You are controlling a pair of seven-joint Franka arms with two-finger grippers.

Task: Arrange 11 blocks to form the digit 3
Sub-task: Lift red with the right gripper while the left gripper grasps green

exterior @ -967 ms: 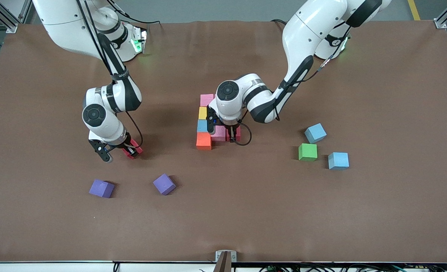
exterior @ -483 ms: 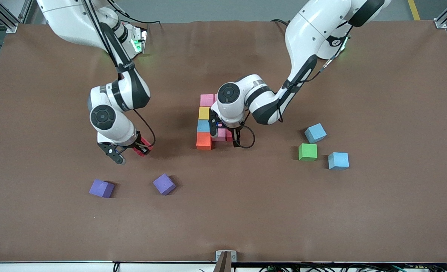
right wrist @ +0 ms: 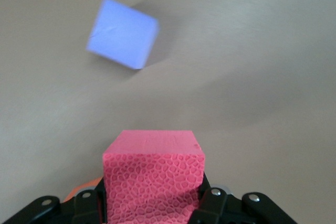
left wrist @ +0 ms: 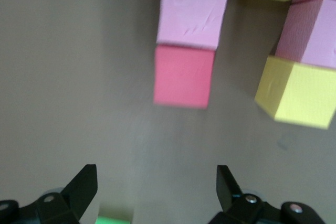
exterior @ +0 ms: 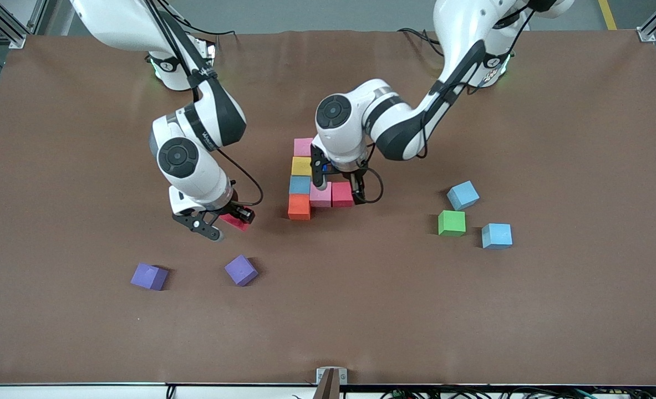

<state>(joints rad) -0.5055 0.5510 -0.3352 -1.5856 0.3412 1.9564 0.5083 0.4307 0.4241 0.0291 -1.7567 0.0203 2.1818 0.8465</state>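
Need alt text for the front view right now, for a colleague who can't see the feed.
The left gripper hangs open over a red cube at the part-built figure of touching cubes mid-table. The right gripper holds another red cube above the table, toward the right arm's end. Two purple cubes lie nearer the camera; a green cube and two light blue cubes sit toward the left arm's end.

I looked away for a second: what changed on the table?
The left gripper let go of the red foam cube beside the pink cube and rose. The right gripper carried its red cube toward the figure. Loose blue, green and purple cubes stayed put.
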